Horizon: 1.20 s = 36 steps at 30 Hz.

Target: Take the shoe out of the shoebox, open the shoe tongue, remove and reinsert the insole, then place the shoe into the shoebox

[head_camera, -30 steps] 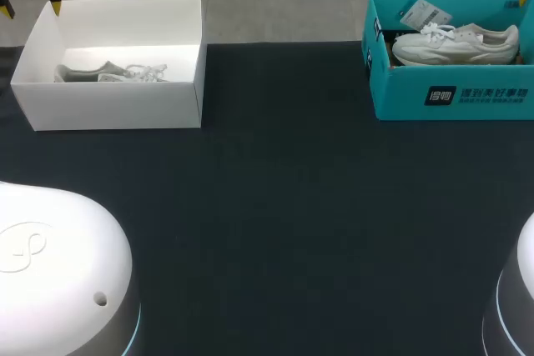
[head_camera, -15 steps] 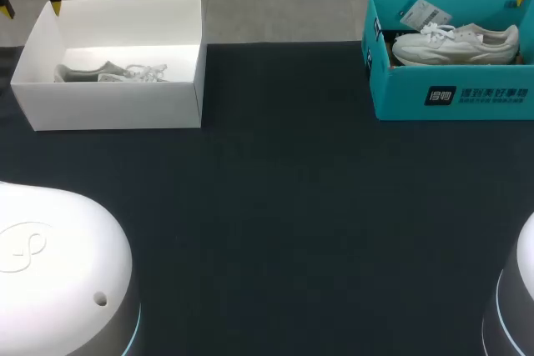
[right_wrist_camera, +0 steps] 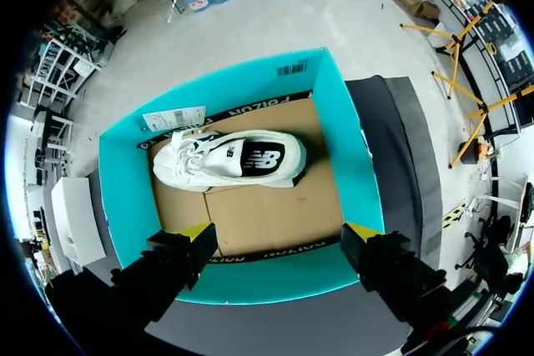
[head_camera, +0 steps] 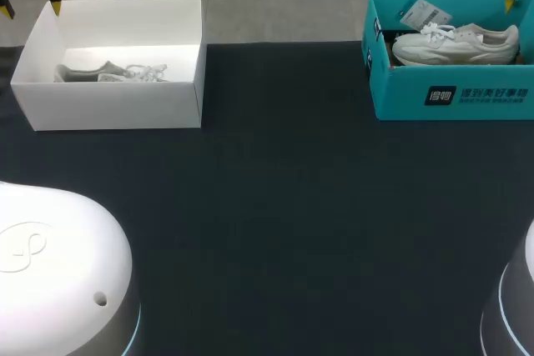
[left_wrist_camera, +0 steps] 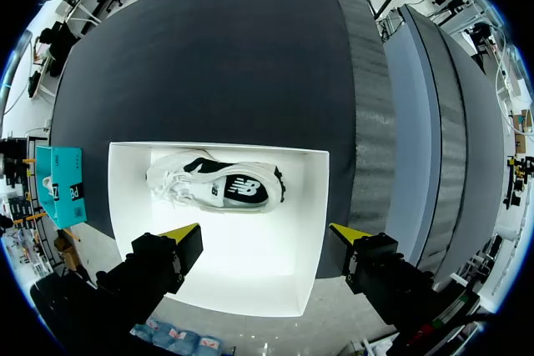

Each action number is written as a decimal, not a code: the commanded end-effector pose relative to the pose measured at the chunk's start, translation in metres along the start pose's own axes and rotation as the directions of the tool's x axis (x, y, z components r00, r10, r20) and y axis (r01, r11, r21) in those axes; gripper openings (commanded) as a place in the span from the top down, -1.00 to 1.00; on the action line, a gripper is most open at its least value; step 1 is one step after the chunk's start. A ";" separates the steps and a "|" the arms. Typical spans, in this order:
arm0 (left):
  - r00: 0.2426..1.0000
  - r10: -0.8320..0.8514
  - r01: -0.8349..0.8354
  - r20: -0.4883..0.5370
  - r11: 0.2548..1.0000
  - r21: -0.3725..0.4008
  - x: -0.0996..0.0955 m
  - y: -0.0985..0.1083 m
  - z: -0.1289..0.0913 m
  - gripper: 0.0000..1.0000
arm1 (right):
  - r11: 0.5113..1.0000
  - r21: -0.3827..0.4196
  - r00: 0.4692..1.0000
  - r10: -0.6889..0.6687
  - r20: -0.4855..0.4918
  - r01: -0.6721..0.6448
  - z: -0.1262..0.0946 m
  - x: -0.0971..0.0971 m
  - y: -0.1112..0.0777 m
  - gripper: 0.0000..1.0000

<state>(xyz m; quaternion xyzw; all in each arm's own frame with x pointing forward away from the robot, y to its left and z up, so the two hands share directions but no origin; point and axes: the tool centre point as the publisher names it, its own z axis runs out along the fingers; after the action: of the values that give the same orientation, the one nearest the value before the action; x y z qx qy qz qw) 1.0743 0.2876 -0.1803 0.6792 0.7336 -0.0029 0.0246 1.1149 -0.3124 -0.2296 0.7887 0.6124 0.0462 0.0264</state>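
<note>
The white shoe (right_wrist_camera: 229, 160) stands upright on the cardboard floor of the teal shoebox (right_wrist_camera: 250, 285), next to a paper tag (right_wrist_camera: 173, 118). The box sits at the far right of the dark table (head_camera: 284, 206). The right gripper (right_wrist_camera: 279, 231) hangs above this box with its fingers spread wide, gripping nothing. In the head view, its one visible yellow tip has edged inward from the right border over the last second and now sits over the box's back edge. At the far left stands a white shoebox (head_camera: 117, 102) with a second shoe (left_wrist_camera: 221, 189) lying inside. The left gripper (left_wrist_camera: 265, 235) is poised above it, equally wide open and empty, in the same place as before. Neither shoe nor box has shifted.
</note>
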 end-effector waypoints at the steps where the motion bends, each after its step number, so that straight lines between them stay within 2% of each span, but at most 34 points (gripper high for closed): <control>1: 1.000 -0.001 0.001 -0.003 1.000 -0.003 0.000 -0.001 0.000 -1.00 | 1.000 0.014 1.000 0.011 -0.019 -0.010 0.032 -0.002 0.019 -1.00; 5: 1.000 -0.001 0.001 -0.003 1.000 -0.003 0.000 -0.001 0.000 -1.00 | 1.000 0.023 1.000 -0.003 -0.010 0.004 0.050 -0.009 0.026 -1.00; 12: 1.000 -0.001 0.001 -0.003 1.000 -0.003 0.000 -0.001 0.000 -1.00 | 0.999 0.049 1.000 -0.015 0.018 0.014 0.068 -0.020 0.035 -1.00; 18: 1.000 -0.001 0.001 -0.003 1.000 -0.003 0.000 -0.001 0.000 -1.00 | 0.999 0.050 0.997 -0.024 0.071 0.021 0.079 -0.015 0.044 -1.00; 23: 1.000 -0.001 0.001 -0.003 1.000 -0.003 0.000 -0.001 0.000 -1.00 | 0.997 0.024 0.993 0.065 0.096 -0.068 0.084 -0.013 0.052 -1.00; 29: 1.000 -0.001 0.001 -0.003 1.000 -0.003 0.000 -0.001 0.000 -1.00 | 0.991 -0.014 0.986 0.135 0.100 -0.135 0.085 -0.015 0.052 -1.00; 36: 1.000 -0.001 0.001 -0.003 1.000 -0.003 0.000 -0.001 0.000 -1.00 | 0.984 -0.003 0.978 0.177 0.108 -0.177 0.097 -0.021 0.044 -1.00</control>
<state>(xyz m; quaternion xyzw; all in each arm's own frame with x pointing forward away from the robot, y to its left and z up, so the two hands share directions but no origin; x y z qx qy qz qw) 1.0743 0.2875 -0.1803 0.6792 0.7335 -0.0029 0.0246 1.1646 -0.3434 -0.3159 0.8409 0.5390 0.0013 0.0497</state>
